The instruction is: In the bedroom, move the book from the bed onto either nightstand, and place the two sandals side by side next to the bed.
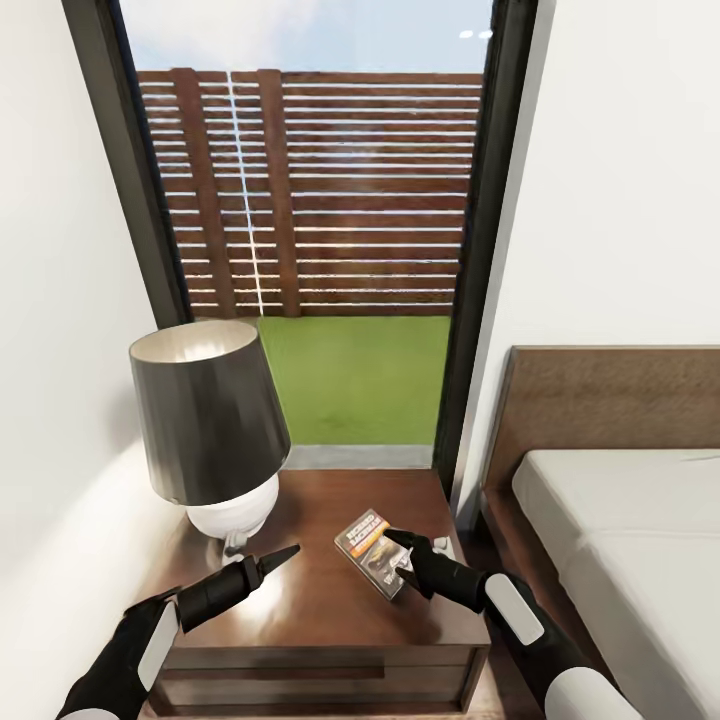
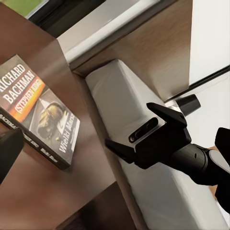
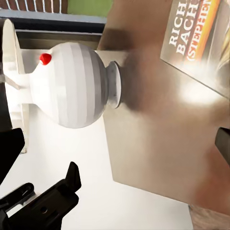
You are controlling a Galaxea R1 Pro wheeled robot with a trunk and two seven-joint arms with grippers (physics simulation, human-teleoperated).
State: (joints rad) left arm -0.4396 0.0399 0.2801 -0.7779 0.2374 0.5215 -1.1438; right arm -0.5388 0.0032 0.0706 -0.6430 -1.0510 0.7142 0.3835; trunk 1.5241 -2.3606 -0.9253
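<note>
Head view gives me the bed [image 1: 620, 500] at right and the nightstand [image 1: 330, 610] at centre with a lamp [image 1: 210, 430] on its far-left part. On the glossy top the book [image 1: 373, 552] lies flat, right of centre. My right gripper [image 1: 405, 560] sits just beside its right edge, jaws spread and empty, while my left gripper [image 1: 283, 556] hovers to the book's left, fingers apart.

Nightstand [image 1: 330, 600]: lamp [image 1: 212, 425] blocks back-left corner, shade overhanging. Book [image 1: 376, 553] sits centre-right, right gripper [image 1: 397, 553] at it. Free top: front-centre strip between the grippers, plus back-right by window [image 1: 320, 200]. Bed [image 1: 620, 520] close on right, narrow gap.
</note>
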